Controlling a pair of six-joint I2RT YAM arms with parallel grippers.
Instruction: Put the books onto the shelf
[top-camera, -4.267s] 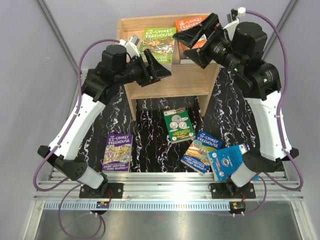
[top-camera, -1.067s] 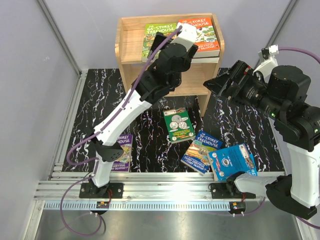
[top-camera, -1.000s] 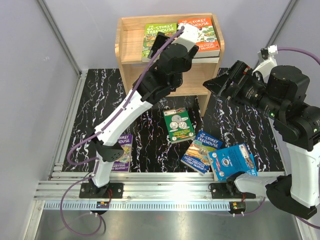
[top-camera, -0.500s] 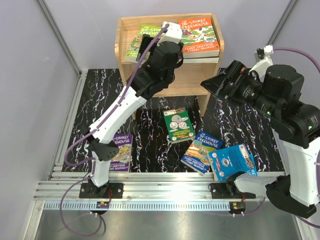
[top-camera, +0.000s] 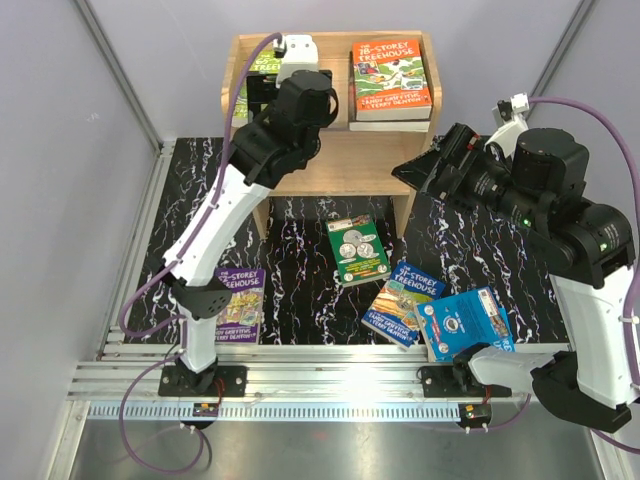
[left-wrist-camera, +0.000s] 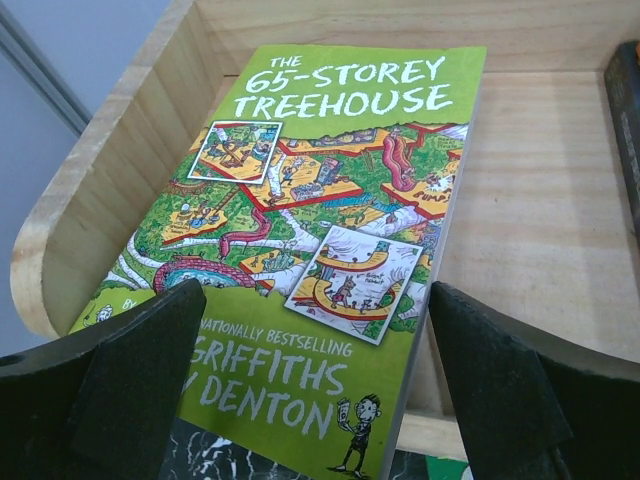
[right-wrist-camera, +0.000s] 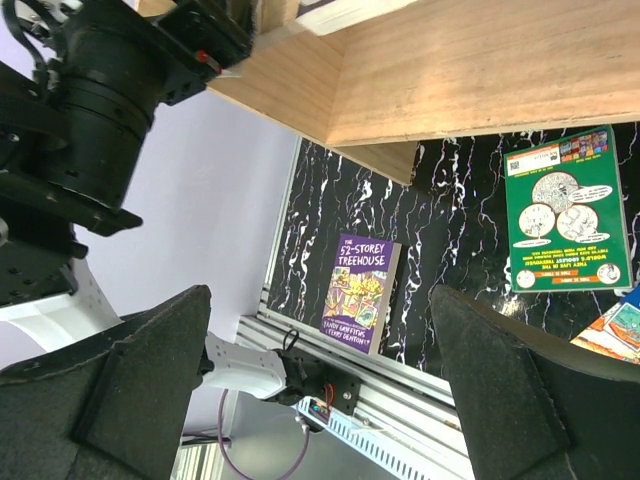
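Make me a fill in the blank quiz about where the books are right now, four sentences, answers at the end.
1. The green 65-Storey Treehouse book lies on the ____ tier of the shelf.
2. Beside it lies the ____ 78-Storey Treehouse book.
3. Seen from above, ____ books lie on the black mat.
4. The left gripper hovers over that green book with its jaws ____.

Answers: top, orange, four, open.

left arm (top-camera: 215, 225) over shelf (top-camera: 345, 165), orange book (top-camera: 392, 72) alongside
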